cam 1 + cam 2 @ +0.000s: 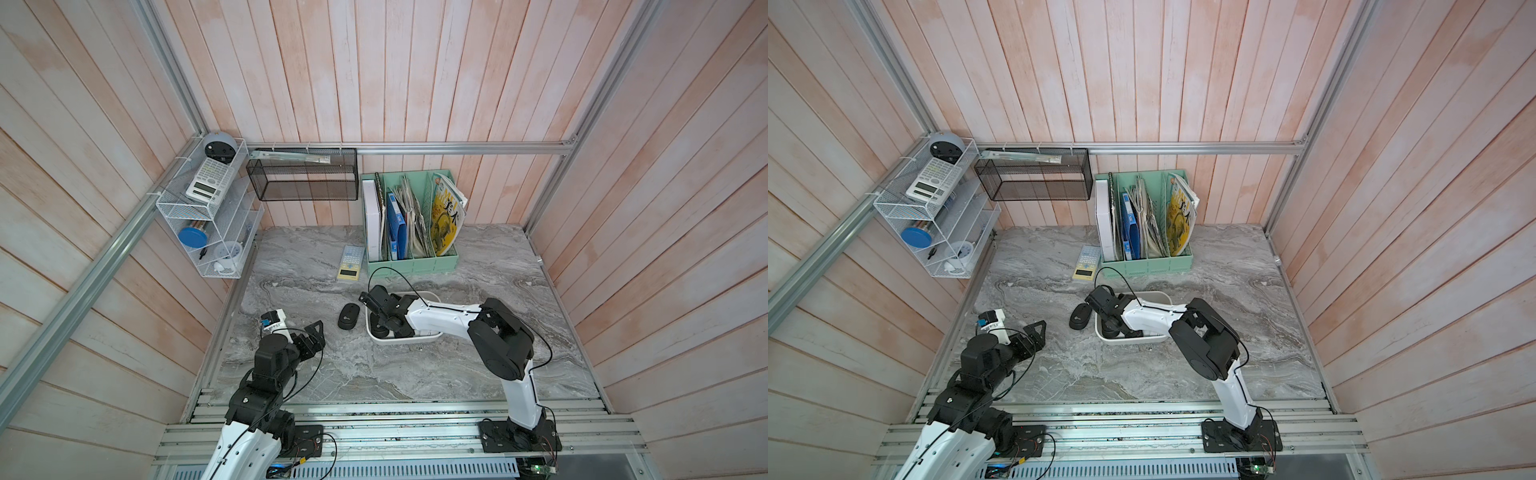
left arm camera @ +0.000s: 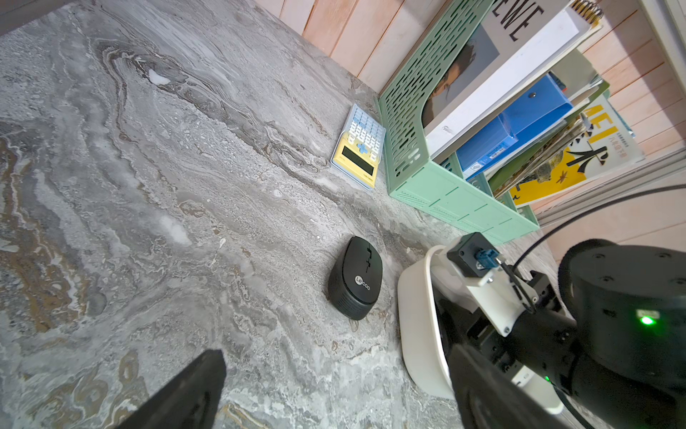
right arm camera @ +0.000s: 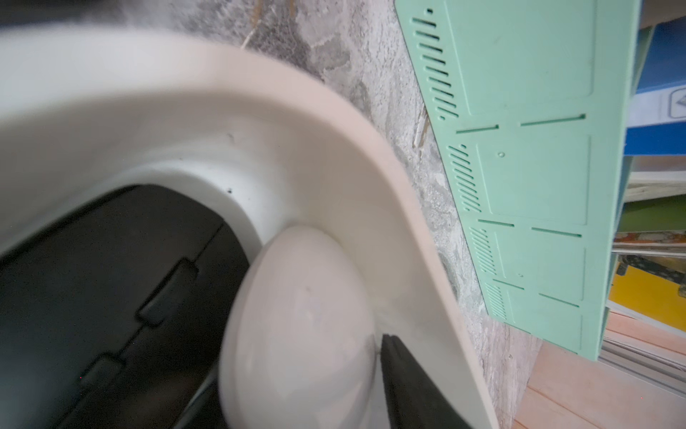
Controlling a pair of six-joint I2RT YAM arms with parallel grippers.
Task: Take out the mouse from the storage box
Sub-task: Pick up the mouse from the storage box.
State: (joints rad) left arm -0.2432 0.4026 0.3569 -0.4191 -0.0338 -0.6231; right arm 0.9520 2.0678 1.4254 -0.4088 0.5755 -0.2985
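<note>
Standing with the right gripper lowered inside the storage box, near the middle of the marble tabletop, at the end of the box nearest a black mouse lying just outside it.

Showing, in the right wrist view, a white mouse lying in the box close to its curved wall. Showing one black finger slotted between that wall and the side of the mouse, right against the mouse. Hiding the opposite finger, so not allowing any telling whether the jaws are clamping the white mouse or only bracketing it.

Also showing a black object with raised buttons lying in the box just beside the white mouse, on the side away from the visible finger.

Hovering the left gripper over the tabletop, well apart from the box, with jaws spread wide and gripping nothing.
</note>
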